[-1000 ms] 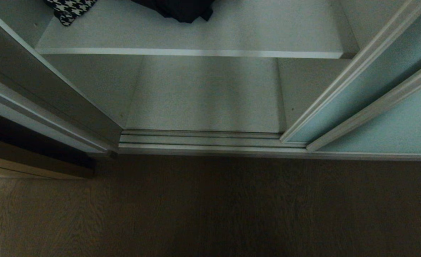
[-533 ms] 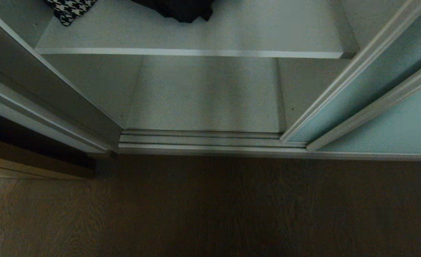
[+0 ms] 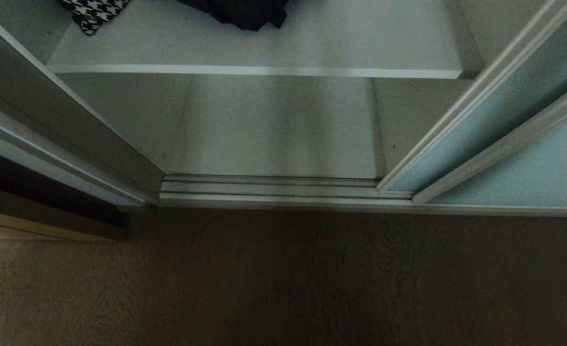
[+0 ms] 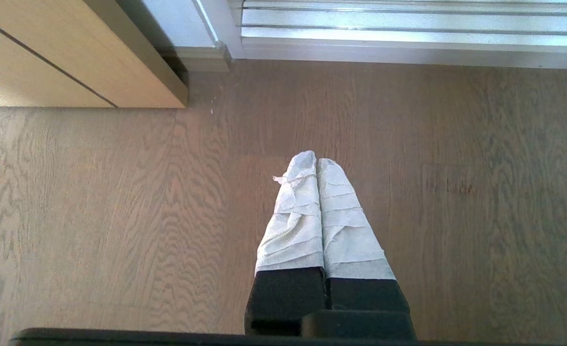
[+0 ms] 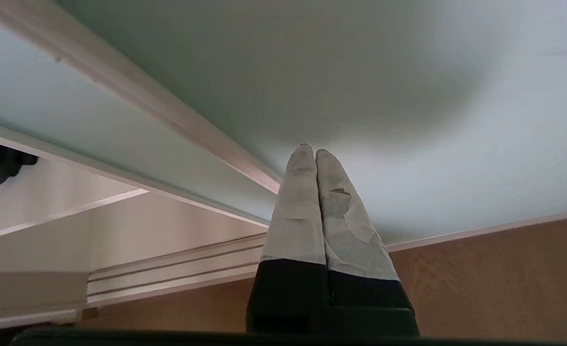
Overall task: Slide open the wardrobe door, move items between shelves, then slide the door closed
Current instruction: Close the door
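On upper shelf (image 3: 264,43): black garment (image 3: 245,12), back edge | sliding wardrobe door (image 3: 528,163): slid right, opening clear | right gripper (image 5: 310,154): jaws pressed together, tips close to door glass | left gripper (image 4: 311,161): jaws pressed together, above wood floor (image 4: 95,216).

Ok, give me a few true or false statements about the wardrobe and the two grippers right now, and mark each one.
1. The sliding wardrobe door stands open. True.
2. A black garment lies on the upper shelf. True.
3. The right gripper holds the garment. False: it is shut on nothing, pointing at the door's frosted glass.
4. The left gripper is open. False: it is shut, over the wood floor.
5. The bottom shelf holds clothes. False: none show there.
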### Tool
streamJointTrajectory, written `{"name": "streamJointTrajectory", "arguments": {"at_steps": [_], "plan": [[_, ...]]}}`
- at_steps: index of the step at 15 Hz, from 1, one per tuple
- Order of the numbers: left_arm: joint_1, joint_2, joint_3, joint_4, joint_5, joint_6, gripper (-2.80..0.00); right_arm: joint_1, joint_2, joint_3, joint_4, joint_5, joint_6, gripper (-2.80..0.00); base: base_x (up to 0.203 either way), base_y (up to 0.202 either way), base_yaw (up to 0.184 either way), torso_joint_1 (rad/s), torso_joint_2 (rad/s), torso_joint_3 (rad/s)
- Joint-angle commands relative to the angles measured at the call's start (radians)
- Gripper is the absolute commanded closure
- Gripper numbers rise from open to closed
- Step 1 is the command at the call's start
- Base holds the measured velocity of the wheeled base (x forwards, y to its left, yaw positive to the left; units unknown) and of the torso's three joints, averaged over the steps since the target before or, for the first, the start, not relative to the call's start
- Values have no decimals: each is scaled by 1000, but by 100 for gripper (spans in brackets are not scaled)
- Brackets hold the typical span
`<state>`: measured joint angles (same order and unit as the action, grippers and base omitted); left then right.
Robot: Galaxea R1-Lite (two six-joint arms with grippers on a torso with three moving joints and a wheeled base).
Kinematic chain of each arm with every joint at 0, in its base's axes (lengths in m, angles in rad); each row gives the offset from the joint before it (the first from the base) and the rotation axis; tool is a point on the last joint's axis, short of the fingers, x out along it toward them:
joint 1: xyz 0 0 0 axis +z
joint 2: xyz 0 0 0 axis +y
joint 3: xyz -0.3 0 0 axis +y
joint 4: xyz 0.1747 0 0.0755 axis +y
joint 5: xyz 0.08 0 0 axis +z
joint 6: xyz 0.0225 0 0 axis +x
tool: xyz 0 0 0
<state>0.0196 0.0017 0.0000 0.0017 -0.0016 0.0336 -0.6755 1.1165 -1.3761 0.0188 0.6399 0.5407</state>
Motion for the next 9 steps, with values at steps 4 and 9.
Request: {"name": "streamJointTrajectory", "arguments": {"at_steps": [4,9], "plan": [[0,1,0,0,0,0,0,34,46,-12,-57,1,2,0,0,0,0,0,0,0],[0,1,0,0,0,0,0,59,50,-19,-74,4,-1,0,0,0,0,0,0,0]]}}
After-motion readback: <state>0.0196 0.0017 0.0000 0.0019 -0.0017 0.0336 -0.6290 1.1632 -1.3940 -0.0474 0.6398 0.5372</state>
